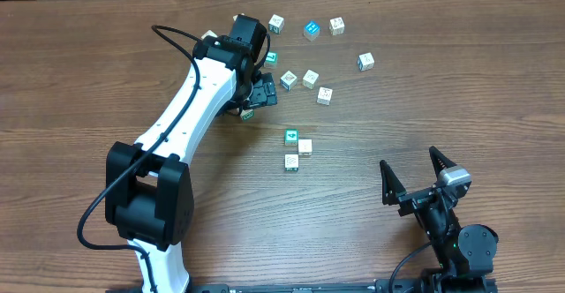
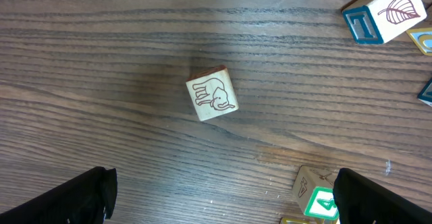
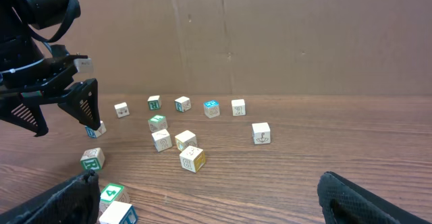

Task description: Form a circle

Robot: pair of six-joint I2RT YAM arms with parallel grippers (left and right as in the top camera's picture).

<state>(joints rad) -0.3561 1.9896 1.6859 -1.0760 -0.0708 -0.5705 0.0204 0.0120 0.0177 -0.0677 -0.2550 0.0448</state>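
Observation:
Small printed cubes lie scattered over the wooden table, not in a ring. A loose spread sits at the back, and a trio lies mid-table. My left gripper hangs open over the left end of the spread. In the left wrist view, my left gripper holds nothing, and an elephant cube lies ahead of it. A green "4" cube sits by the right finger. My right gripper stands open at the front right, far from the cubes. In its own view, my right gripper holds nothing.
A leaf-printed cube lies at the far right of the left wrist view. A yellow "B" cube and several others stand ahead of the right gripper. A cardboard wall backs the table. The left arm crosses the table's left half.

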